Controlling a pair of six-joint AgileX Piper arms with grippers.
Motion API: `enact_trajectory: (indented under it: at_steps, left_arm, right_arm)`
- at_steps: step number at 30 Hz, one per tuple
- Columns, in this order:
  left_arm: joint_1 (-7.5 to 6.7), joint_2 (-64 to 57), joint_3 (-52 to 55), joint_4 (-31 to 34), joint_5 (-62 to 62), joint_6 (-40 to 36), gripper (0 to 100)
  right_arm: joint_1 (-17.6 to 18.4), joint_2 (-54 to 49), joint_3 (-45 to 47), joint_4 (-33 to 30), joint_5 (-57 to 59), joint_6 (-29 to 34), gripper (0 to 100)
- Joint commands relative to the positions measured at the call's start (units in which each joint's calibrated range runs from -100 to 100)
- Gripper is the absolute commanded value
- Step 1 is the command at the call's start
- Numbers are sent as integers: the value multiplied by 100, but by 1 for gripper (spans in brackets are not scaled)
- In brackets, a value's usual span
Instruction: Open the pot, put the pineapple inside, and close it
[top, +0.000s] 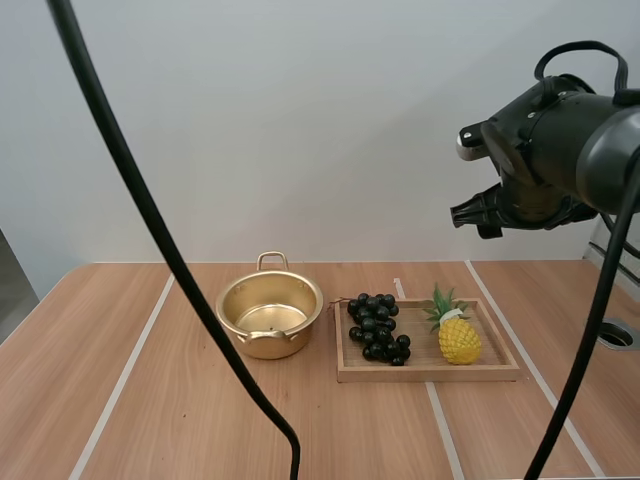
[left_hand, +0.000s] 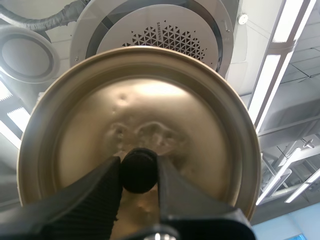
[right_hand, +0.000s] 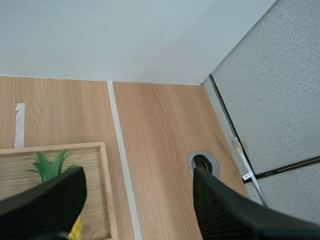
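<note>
The gold pot (top: 270, 315) stands open on the table, left of the wooden tray (top: 428, 372). On the tray's right half the yellow pineapple (top: 458, 338) lies on its side with its green leaves toward the back. My left gripper (left_hand: 140, 171) is shut on the black knob (left_hand: 139, 170) of the gold lid (left_hand: 145, 115), which it holds up in the air. My right gripper (right_hand: 139, 175) is open and empty, high above the tray's right edge (right_hand: 103, 190). The pineapple's leaves (right_hand: 50, 166) show beside one of its fingers (right_hand: 50, 200). The right arm (top: 545, 150) hangs high over the table's right side.
A bunch of dark grapes (top: 378, 326) lies on the tray's left half, between pot and pineapple. A round metal-rimmed hole (right_hand: 202, 163) sits in the table right of the tray, near a grey partition (right_hand: 270, 100). Pale strips (top: 130, 370) run across the wood.
</note>
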Motion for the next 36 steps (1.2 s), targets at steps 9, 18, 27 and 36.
enact_trajectory:
  at_steps: [9,18,27,36]
  left_arm:
    - [-15,6,-2,-26,315,-28,0]
    - [-15,75,-2,-28,524,-28,0]
    - [-15,144,-2,-28,652,-28,0]
    - [-15,142,-2,-28,652,3,0]
  right_arm:
    - [-14,1574,400,632,-474,52,100]
    - [-14,2292,435,739,-494,-489,100]
    - [-14,2317,435,570,-592,-590,100]
    - [-14,2317,435,1039,-784,-520,100]
